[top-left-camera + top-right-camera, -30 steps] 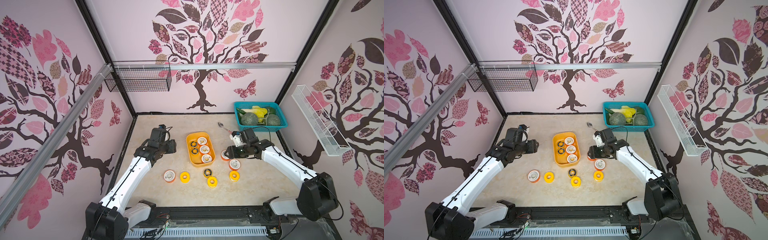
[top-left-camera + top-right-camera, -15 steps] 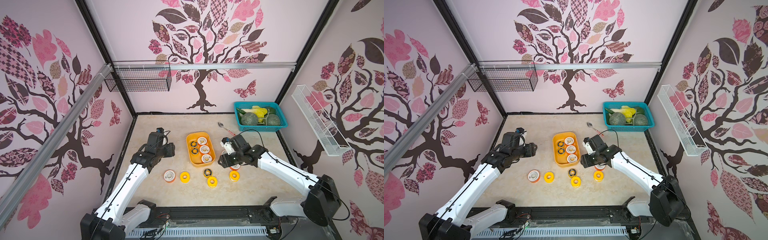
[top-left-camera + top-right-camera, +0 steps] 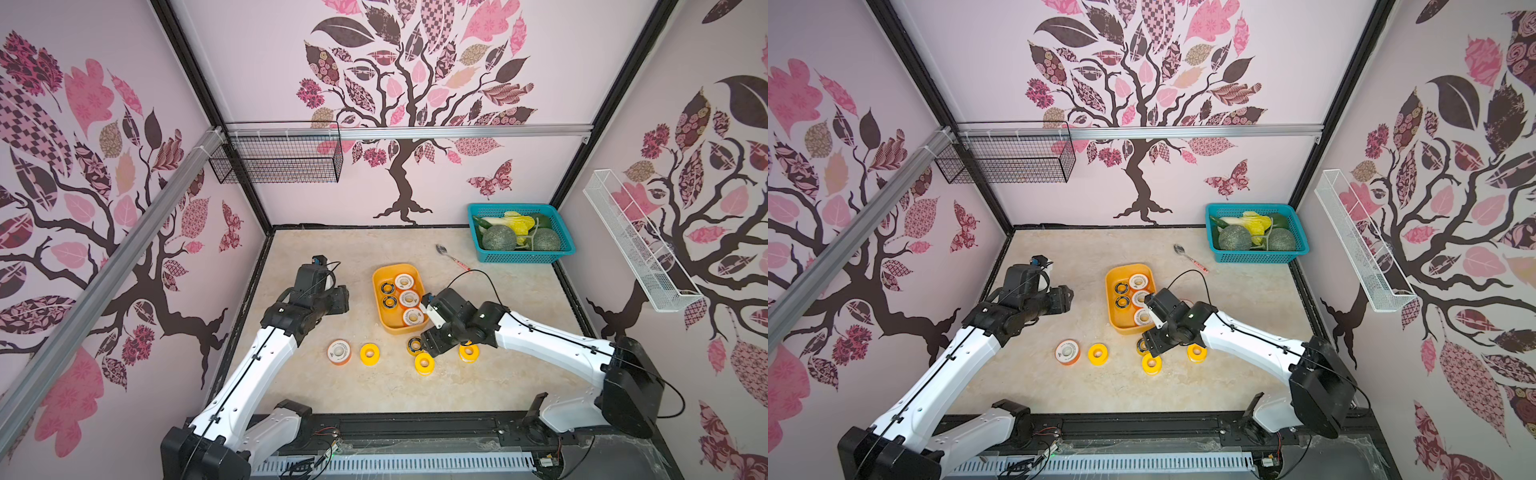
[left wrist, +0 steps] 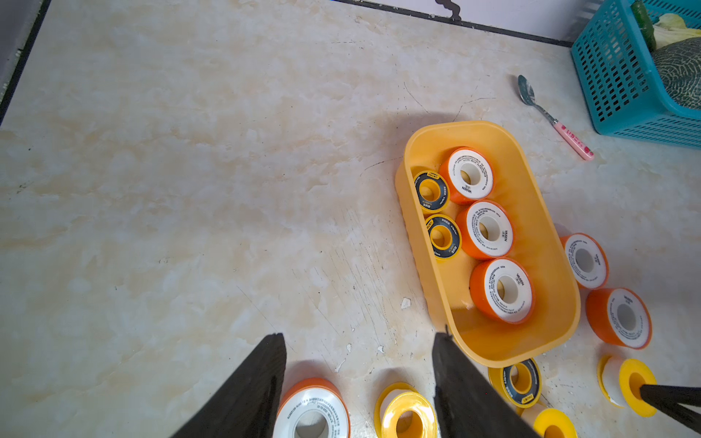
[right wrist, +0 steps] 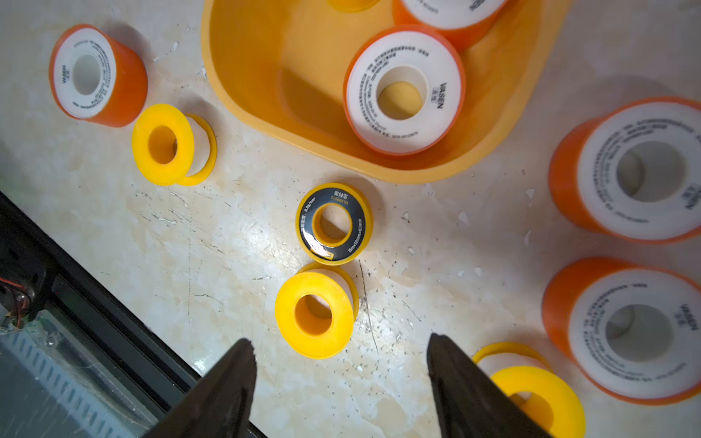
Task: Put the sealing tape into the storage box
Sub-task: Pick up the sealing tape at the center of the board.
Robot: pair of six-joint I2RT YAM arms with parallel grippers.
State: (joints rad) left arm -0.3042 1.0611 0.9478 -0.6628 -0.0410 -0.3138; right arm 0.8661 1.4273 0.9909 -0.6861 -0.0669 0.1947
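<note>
A pick is judged to be in hand. The right gripper [image 5: 339,339] is held low over the loose rolls of sealing tape [image 3: 424,363] just in front of the storage box [image 3: 401,329], its jaws apart with nothing between them. A black-and-yellow roll lies just ahead of the jaws and is taken as the likely target. The jaws would have to be lowered astride it and closed, and the roll then carried over the box wall.

An all-yellow roll lies just beside it, on the side away from the box, and could be nudged.

The left gripper [image 4: 358,337] is held on the opposite side of the box, likewise parted and empty, with an orange roll [image 4: 311,409] near it.

Five rolls are seen inside the box. Seven are left on the tabletop, and a pair of orange rolls [image 4: 584,261] among them is mostly hidden beneath the right arm in both top views.

A spoon [image 3: 451,255] and a teal basket [image 3: 521,258] of produce are set well apart at the back, where nothing is obstructed.
</note>
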